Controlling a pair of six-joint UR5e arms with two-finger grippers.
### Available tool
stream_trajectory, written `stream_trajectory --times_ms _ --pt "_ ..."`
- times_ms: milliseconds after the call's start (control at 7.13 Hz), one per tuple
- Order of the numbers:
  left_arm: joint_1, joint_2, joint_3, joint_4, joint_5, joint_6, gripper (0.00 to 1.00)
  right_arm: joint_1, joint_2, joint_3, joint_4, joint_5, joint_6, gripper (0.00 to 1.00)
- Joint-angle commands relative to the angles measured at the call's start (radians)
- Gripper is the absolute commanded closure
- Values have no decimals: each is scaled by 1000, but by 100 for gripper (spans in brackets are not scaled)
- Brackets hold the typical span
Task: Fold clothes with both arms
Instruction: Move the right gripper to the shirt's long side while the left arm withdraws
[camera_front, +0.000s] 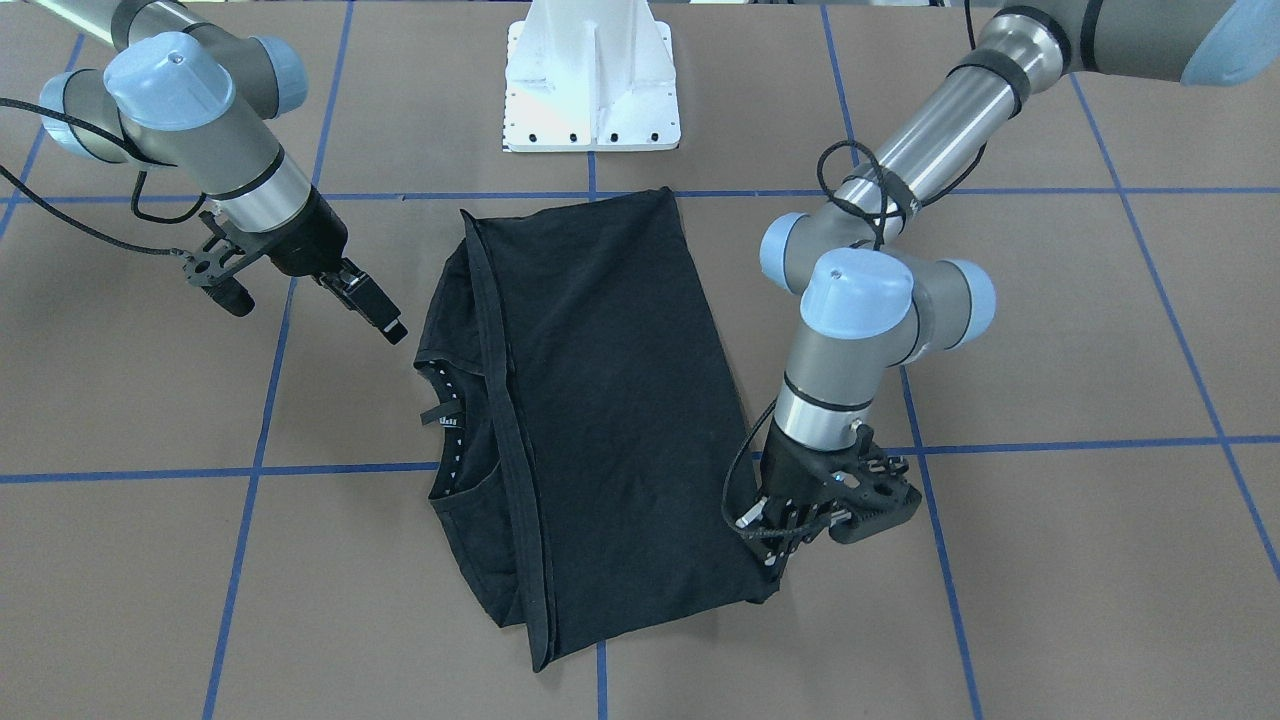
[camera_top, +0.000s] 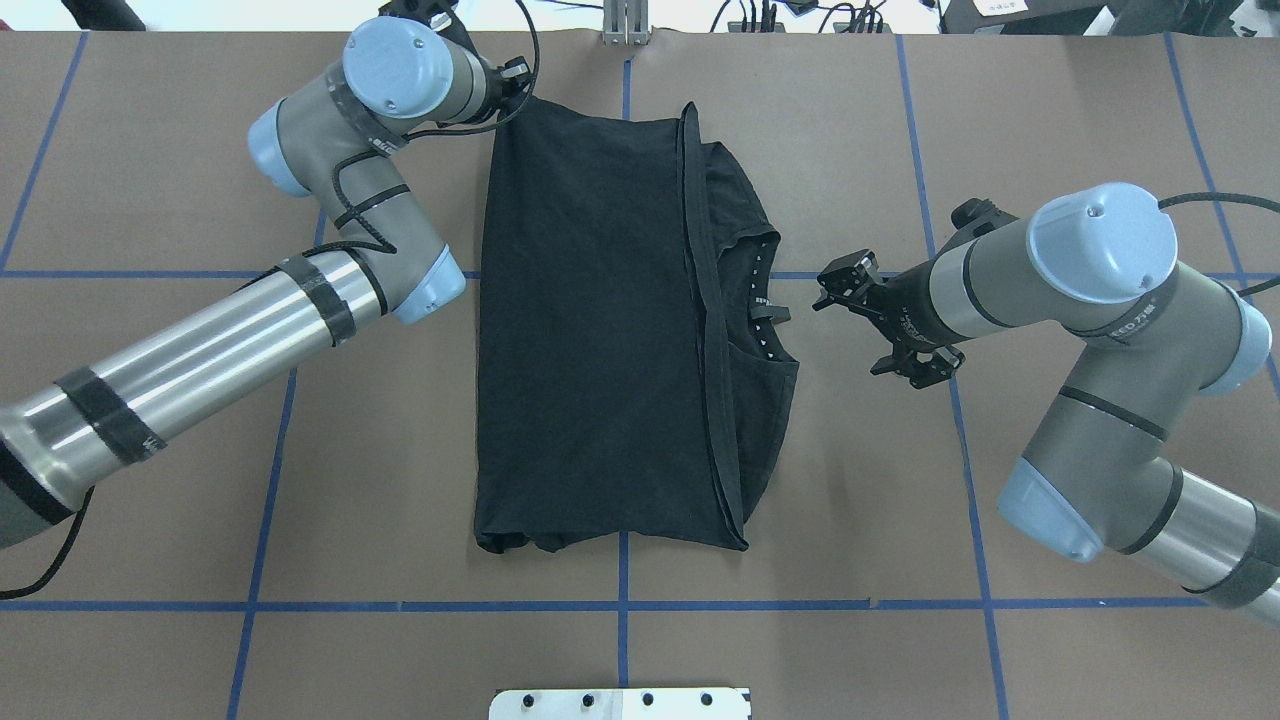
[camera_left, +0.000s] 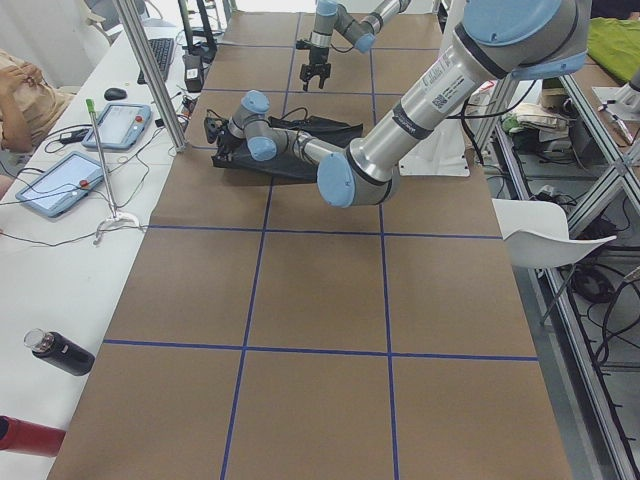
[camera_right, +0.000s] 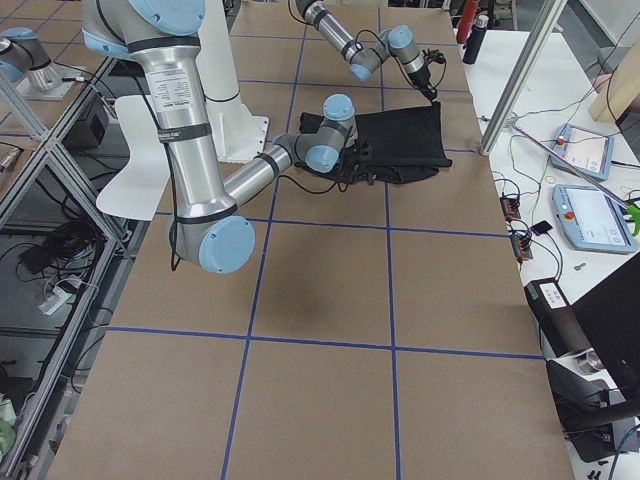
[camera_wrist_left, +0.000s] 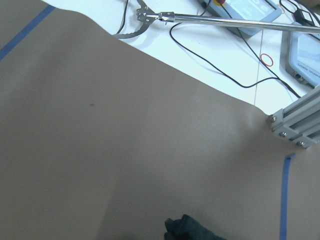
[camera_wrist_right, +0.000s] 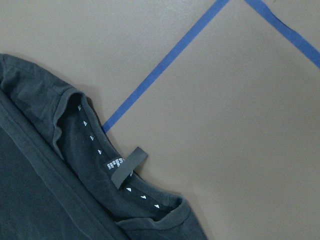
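Observation:
The black T-shirt (camera_front: 600, 400) lies folded flat on the brown table, plain side up, with its hem line running beside the collar (camera_top: 760, 300). It also shows in the overhead view (camera_top: 590, 330). My left gripper (camera_front: 770, 555) is raised off the table at the shirt's far corner on my left (camera_top: 512, 85), shut on the cloth. A bunched bit of cloth (camera_wrist_left: 192, 231) shows at the bottom of the left wrist view. My right gripper (camera_top: 835, 280) hovers open and empty just right of the collar. The right wrist view shows the collar tag (camera_wrist_right: 127, 166).
The white base pedestal (camera_front: 592, 90) stands at the robot's edge of the table. Blue tape lines (camera_top: 625, 605) grid the brown surface. Beyond the far edge are an aluminium post (camera_wrist_left: 297, 125), tablets (camera_left: 120, 125) and cables. A person (camera_left: 20, 90) sits there.

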Motion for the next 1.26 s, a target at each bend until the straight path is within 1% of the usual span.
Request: stream_trajectory --times_ms 0,140,280,421,561,701,841,981,1122 --pt "-8 -26 62 -23 30 59 15 -20 7 0 -3 -15 5 0" --pt "-15 33 23 -39 28 62 0 -68 27 2 -3 -76 5 0" --pt "-24 116 -86 -47 24 126 0 -138 56 11 -38 -180 2 0" --pt "-32 203 -225 -34 16 157 0 -201 102 31 -159 -224 1 0" --pt "-34 271 -319 -27 -60 157 0 -264 160 54 -323 -239 -4 0" --pt "-38 341 -405 -29 -96 153 0 -348 198 55 -404 -326 -55 5" --pt "-38 377 -444 -29 -96 151 0 -407 199 58 -440 -360 -237 27" --pt "-38 385 -449 -29 -96 144 0 -436 217 57 -472 -356 -456 37" --pt "-38 422 -478 -29 -98 147 0 -444 222 55 -474 -351 -549 37"
